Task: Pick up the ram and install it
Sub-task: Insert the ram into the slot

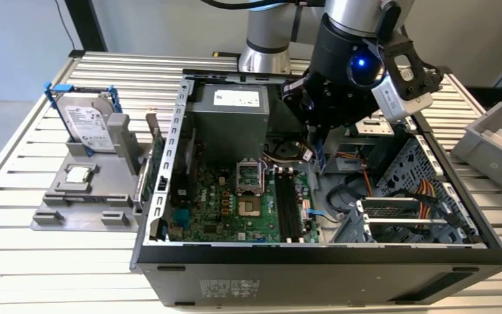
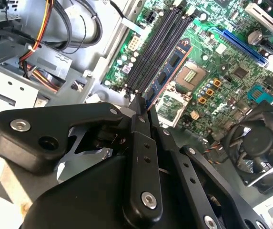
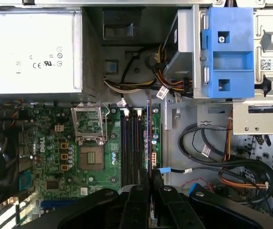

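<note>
The ram (image 2: 168, 71) is a slim dark blue board with chips, and my gripper (image 2: 143, 102) is shut on one end of it. In the first wrist view the ram (image 3: 149, 136) shows edge-on as a thin line running out from the gripper (image 3: 150, 175), alongside the black memory slots (image 3: 131, 143). In the exterior view the gripper (image 1: 316, 134) is lowered into the open computer case (image 1: 321, 261), with the ram (image 1: 318, 156) hanging below it to the right of the far end of the memory slots (image 1: 287, 206). I cannot tell whether the stick touches a slot.
Close around the gripper are the power supply (image 3: 31, 52), a blue drive bracket (image 3: 229, 47) and loose cables (image 3: 212, 152). The CPU socket (image 3: 91, 157) lies beside the slots. At the exterior view's left, a grey fixture (image 1: 59, 216) holds a hard drive (image 1: 85, 121). A green card (image 1: 157, 163) stands by the case wall.
</note>
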`<state>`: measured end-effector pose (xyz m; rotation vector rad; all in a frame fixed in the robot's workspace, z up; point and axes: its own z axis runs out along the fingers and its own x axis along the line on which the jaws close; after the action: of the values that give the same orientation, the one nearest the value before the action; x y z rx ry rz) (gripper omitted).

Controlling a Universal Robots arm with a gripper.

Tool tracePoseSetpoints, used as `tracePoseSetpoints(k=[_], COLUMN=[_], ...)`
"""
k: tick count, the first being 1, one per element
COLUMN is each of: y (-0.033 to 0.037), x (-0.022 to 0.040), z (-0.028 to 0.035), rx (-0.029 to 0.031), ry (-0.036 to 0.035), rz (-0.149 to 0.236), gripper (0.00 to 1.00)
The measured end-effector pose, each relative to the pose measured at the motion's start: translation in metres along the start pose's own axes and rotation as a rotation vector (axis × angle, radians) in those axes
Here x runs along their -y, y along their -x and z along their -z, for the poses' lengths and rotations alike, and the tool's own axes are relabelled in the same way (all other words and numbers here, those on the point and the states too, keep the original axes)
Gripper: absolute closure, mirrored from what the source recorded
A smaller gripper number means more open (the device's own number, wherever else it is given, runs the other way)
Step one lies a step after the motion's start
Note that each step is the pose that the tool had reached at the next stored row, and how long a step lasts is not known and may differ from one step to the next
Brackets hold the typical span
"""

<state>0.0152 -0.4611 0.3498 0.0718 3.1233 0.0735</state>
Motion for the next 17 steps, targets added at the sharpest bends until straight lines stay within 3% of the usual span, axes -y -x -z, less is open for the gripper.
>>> tracePoseSetpoints(k=[6,17], y=[0.0000,-0.0002], x=[0.0000,0.0007], z=[-0.0008,-0.0130], rx=[0.0001,0.0001], ry=[0.0003,0.0001], rz=[-0.001,-0.001], gripper=[1.00,1.00])
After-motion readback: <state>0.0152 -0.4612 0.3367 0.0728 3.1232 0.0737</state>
